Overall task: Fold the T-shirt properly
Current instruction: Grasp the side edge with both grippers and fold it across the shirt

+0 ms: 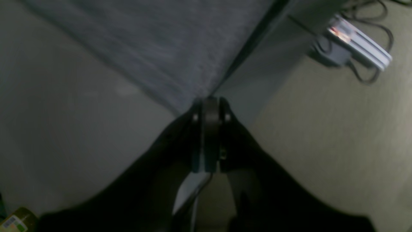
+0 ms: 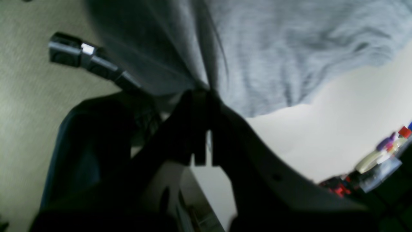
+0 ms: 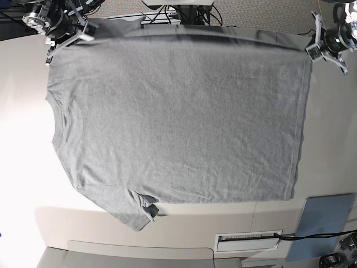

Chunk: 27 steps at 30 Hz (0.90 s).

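Note:
The heather-grey T-shirt lies spread on the table, plain side up, with its collar at the left and one sleeve at the near left. Its far edge is raised well off the table and casts a shadow. My left gripper is shut on the shirt's far right hem corner; the left wrist view shows its fingertips pinching the grey cloth. My right gripper is shut on the far left shoulder area; the right wrist view shows it clamped on bunched cloth. No lettering shows.
A blue-grey pad and a white slotted plate lie at the table's near right. Cables run behind the far edge. A power strip lies on the floor. Several bottles stand at one side.

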Available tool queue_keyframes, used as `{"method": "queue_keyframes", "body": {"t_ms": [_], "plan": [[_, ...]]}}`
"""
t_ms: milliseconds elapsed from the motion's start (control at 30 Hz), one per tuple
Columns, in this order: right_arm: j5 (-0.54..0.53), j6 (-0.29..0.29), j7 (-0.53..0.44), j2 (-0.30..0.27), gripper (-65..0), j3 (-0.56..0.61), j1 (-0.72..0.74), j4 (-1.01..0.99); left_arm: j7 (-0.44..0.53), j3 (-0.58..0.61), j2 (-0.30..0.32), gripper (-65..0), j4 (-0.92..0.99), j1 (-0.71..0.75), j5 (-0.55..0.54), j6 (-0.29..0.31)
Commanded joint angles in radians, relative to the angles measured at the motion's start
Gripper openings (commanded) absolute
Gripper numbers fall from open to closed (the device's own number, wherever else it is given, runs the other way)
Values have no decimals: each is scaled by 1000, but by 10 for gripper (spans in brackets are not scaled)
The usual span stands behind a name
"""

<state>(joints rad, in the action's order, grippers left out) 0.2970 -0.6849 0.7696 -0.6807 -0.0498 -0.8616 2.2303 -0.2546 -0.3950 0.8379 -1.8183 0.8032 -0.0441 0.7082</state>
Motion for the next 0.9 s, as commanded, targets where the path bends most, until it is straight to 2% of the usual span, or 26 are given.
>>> {"method": "queue_keyframes", "body": {"t_ms": [0,67,267,367,500,600,733,867], "plan": [[22,37,12,-14,-650,-18,16,14,0,-23,21,-650,-15,-2,-26,-10],[48,75,6,-14,-650,-19,54,14,0,-30,21,-650,-16,-16,-64,-50],[81,80,-118,-2,-650,-14,179,-19,1,-29,10,-650,-13,-65,-66,-161],[81,81,-131,29,-650,-15,251,-67,0,-19,10,-650,-5,-103,-77,-175],[80,81,-197,57,-650,-14,336,-143,12,5,9,-650,31,-168,-84,-170],[78,80,-215,57,-650,2,401,-201,11,59,10,-650,75,-234,-84,-170],[82,82,-214,57,-650,79,492,-264,8,162,10,-650,148,-346,-83,-184],[161,156,-204,58,-650,190,581,-338,-23,230,4,-650,201,-451,-84,-242]]}}
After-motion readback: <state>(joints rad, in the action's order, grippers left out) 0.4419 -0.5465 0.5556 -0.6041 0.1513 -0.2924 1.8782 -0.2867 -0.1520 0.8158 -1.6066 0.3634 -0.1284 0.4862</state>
